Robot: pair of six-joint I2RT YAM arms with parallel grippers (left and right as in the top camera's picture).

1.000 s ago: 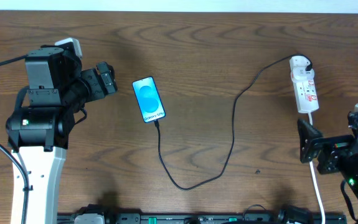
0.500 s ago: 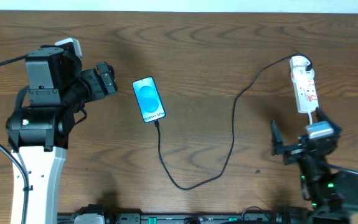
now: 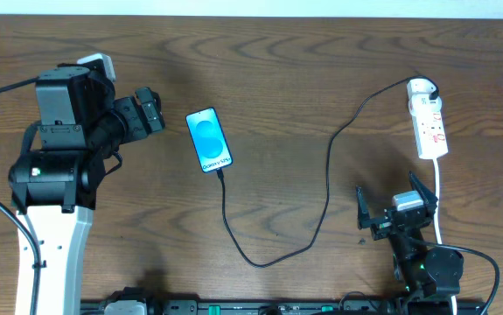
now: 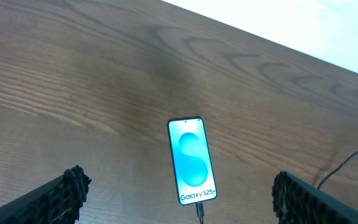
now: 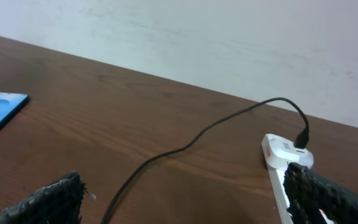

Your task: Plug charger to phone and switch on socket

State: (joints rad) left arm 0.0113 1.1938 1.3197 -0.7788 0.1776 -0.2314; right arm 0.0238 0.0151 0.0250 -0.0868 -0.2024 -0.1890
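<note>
Left part of the wooden surface point(image 3: 303, 70): the left tool point(image 3: 152, 108) is found above the surface, just to the left of the phone and apart from it. Its jaws are spread wide and nothing is held between them.

Left of centre: the phone point(image 3: 209, 140) is laid flat, screen up, its bright blue "Galaxy S25+" display lit. The small plug tip of the charger point(image 3: 328, 175) is seated in the end of the phone that faces the near edge.

Centre: the thin black cable is run toward the near edge, looped, then carried up to the far right.

Right part, near the right edge: the socket point(image 3: 428, 127), a white power strip with red markings, is laid lengthwise, the charger being joined at its far, rounded end. The position of its switch cannot be told.

Near right corner: the right tool point(image 3: 391, 194) is found nearer the near edge than the socket, clear of it, jaws spread wide and empty. The socket's thick white cord point(image 3: 438, 197) is passed just beside it.
</note>
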